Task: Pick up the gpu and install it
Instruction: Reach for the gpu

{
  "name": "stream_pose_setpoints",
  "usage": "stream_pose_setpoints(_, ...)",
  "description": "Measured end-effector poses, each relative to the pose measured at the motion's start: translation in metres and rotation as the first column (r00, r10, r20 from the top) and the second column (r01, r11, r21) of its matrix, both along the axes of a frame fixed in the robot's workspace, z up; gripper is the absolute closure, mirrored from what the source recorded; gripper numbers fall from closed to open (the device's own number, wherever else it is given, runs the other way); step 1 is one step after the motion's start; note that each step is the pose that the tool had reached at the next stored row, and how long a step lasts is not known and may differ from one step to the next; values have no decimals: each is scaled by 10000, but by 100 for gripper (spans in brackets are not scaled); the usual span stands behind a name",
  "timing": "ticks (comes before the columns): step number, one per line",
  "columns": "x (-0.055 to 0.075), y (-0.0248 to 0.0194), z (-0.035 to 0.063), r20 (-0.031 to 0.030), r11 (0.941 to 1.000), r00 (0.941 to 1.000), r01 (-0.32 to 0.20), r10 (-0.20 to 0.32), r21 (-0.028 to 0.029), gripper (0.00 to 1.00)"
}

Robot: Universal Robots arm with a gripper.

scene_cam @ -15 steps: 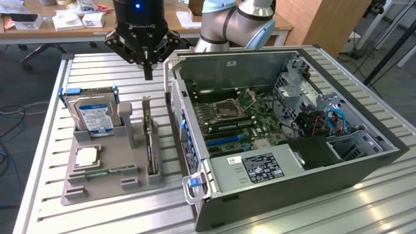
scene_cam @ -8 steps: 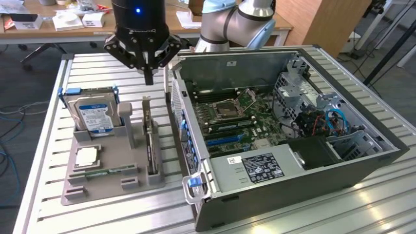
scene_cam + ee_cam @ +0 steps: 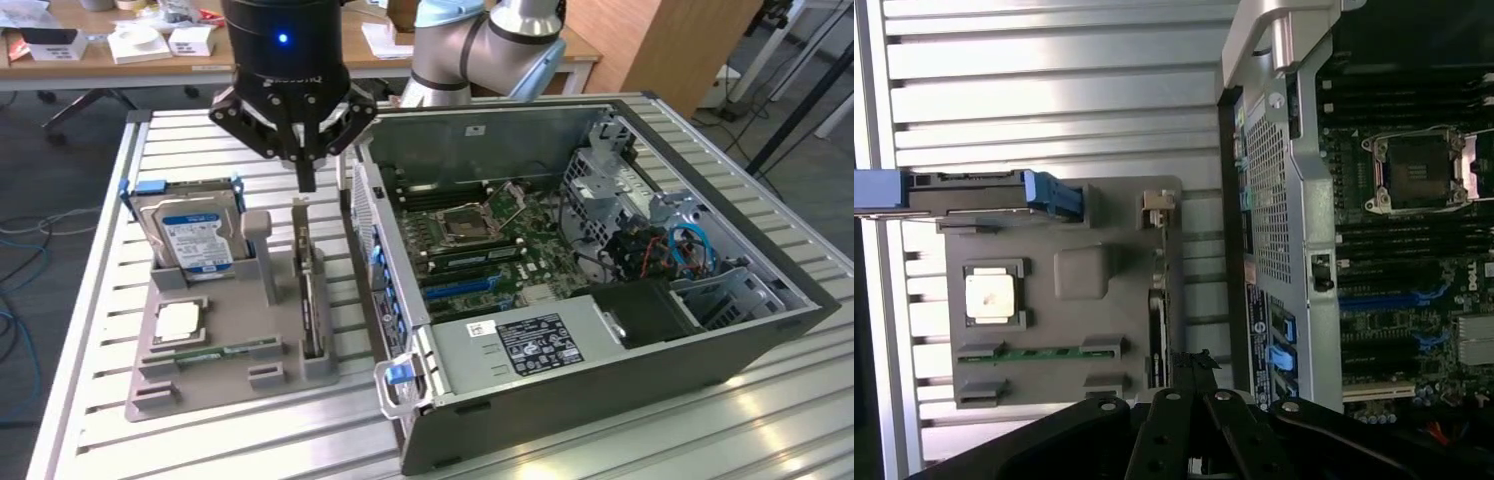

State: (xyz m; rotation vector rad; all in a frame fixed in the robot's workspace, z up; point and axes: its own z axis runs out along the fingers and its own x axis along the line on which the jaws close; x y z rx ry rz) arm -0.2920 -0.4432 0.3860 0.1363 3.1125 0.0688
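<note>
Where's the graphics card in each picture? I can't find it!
Exterior view: the graphics card stands on edge in the grey tray, on the side nearest the computer case.
Wrist view: the graphics card is a thin dark strip, edge-on, in that tray beside the case.
Shared landmark: the silver chip in the tray.

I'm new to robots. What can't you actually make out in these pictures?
- gpu: stands edge-on in the holder in both views, so its face is hidden.
- Contact: the exterior view's angle does not settle whether the gripper touches the gpu.
- Hard drive: its label print is too small to read in the exterior view.
- Case: cut off by the wrist view's edges.
</note>
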Motion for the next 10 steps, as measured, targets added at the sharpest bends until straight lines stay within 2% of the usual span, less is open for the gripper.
stream_pose_setpoints(6,-13,-131,0,0,10000,10000,1,-1,-2,90)
stream_pose_setpoints(10,-13,-135,0,0,10000,10000,1,-1,0,90)
